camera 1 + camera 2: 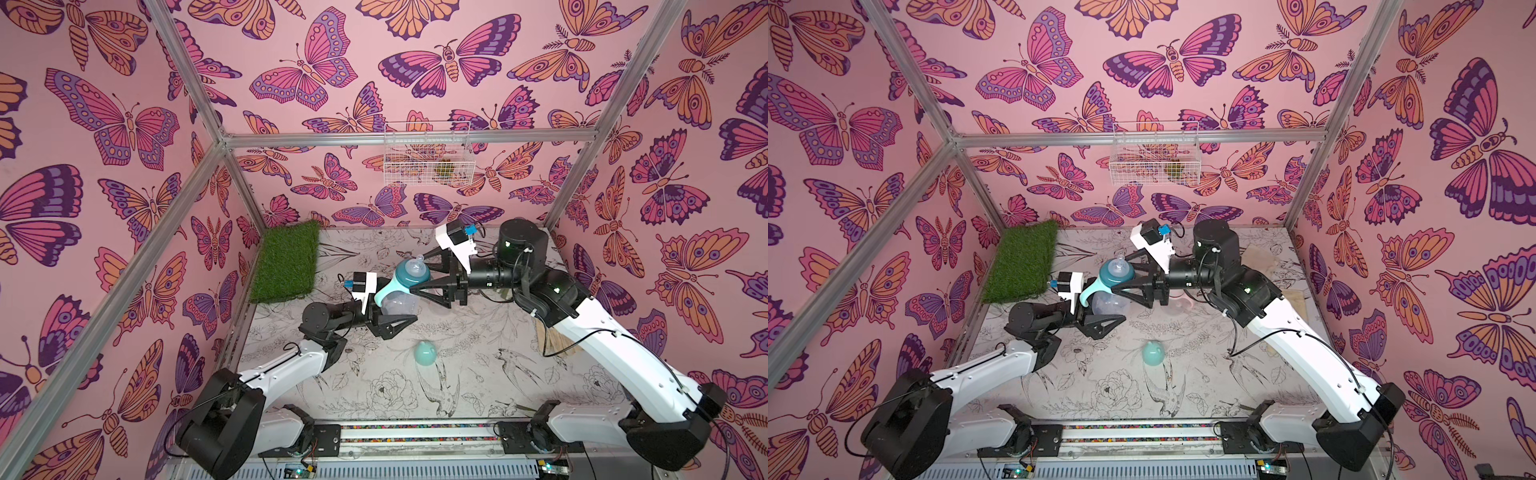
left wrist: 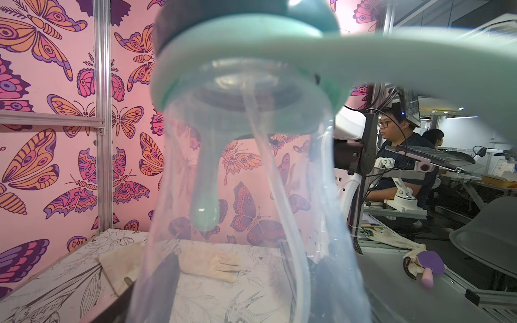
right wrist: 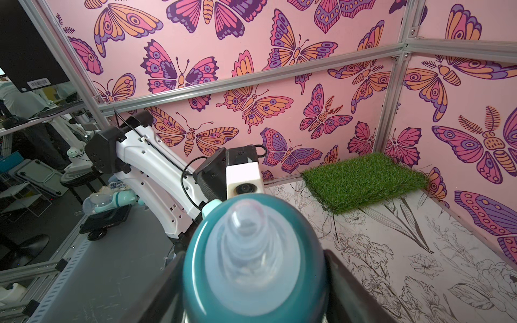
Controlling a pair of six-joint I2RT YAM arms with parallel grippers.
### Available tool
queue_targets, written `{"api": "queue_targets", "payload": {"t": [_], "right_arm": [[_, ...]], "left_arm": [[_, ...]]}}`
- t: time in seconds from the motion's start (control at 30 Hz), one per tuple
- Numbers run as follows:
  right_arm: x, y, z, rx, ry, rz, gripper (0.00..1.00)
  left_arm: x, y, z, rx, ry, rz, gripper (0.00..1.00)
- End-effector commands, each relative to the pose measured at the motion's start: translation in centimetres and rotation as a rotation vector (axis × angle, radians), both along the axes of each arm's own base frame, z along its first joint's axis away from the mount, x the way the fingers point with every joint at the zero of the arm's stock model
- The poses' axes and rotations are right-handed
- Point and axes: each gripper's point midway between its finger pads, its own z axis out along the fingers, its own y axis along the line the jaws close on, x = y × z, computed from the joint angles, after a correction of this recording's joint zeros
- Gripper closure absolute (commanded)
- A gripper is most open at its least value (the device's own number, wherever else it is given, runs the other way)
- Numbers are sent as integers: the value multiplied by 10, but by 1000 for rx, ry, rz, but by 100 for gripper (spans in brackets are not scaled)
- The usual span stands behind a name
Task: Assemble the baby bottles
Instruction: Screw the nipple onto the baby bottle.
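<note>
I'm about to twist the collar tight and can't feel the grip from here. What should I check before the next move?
1. Left tool holds the clear bottle: ok, the bottle sits between its fingers.
2. Teal collar on the bottle's neck, handle ring beneath it: ok.
3. Collar fully threaded: cannot tell.
4. Right tool straddles the collar: ok. Clamped firmly: cannot tell.
5. Nipple pokes through the collar, not pinched by the fingers: ok.
6. Teal cap lies on the table, apart from both arms: ok.
</note>
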Motion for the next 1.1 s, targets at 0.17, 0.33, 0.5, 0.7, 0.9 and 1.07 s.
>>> {"api": "queue_targets", "payload": {"t": [0.17, 0.33, 0.5, 0.7, 0.9, 1.07], "right_arm": [[30, -1, 7, 66, 106, -182, 88], [46, 0, -6, 60, 169, -337, 100], [59, 11, -17, 68, 232, -446, 100], [71, 36, -34, 41, 289, -512, 100], [80, 44, -38, 43, 320, -533, 100], [81, 49, -40, 28, 327, -526, 100]], "left_arm": [[21, 11, 11, -79, -60, 182, 100], [44, 19, 1, -47, -46, 349, 100], [61, 27, -10, 62, -59, 528, 100], [71, 39, -21, 146, -85, 696, 100], [81, 48, -31, 200, -101, 829, 100], [85, 45, -37, 244, -130, 870, 100]]}}
